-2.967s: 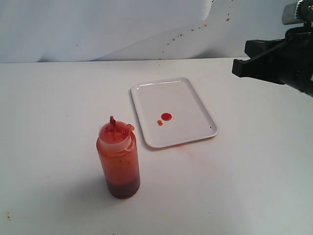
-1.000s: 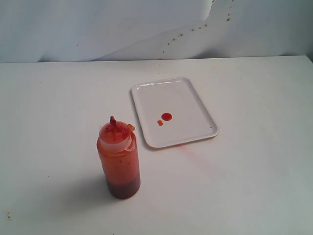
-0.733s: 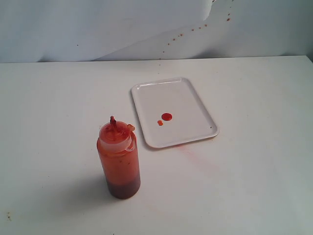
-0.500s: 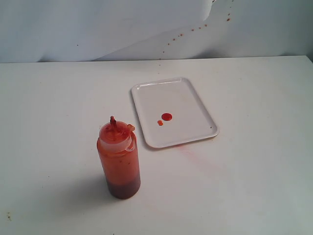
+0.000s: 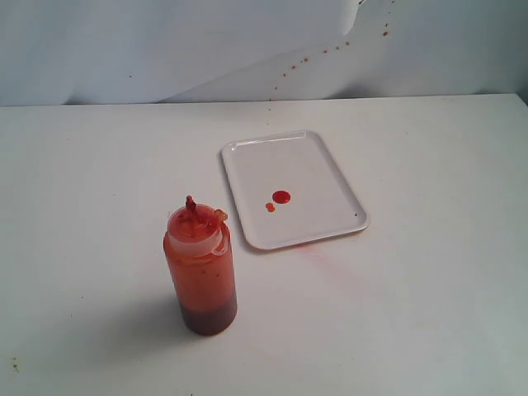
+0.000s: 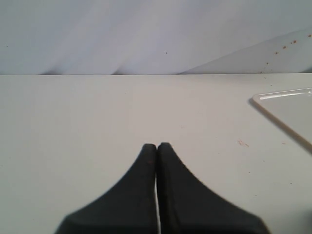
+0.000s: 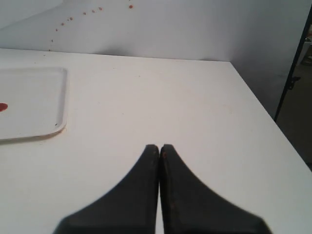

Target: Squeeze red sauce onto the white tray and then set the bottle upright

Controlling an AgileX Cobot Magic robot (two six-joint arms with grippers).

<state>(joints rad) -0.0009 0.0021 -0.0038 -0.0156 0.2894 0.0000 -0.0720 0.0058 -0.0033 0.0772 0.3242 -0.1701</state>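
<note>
The bottle (image 5: 200, 269) stands upright on the white table, front left of the white tray (image 5: 318, 157), with orange-red sauce inside and a red-stained nozzle on top. Two round drops of red sauce (image 5: 280, 196) lie on the tray. Neither arm shows in the exterior view. My left gripper (image 6: 156, 146) is shut over bare table, with a corner of the tray (image 6: 292, 105) off to one side. My right gripper (image 7: 159, 146) is shut too, holding nothing, with the tray (image 7: 34, 95) and a red drop (image 7: 2, 107) at the picture's edge.
A faint red smear (image 5: 318, 252) marks the table just off the tray's near edge. Red specks dot the white backdrop (image 5: 313, 56). The table's edge (image 7: 265, 114) runs close to my right gripper, with a dark gap beyond.
The right arm, seen at the upper right of the exterior view three seconds ago, has left that view. The bottle, tray and drops have not moved.
</note>
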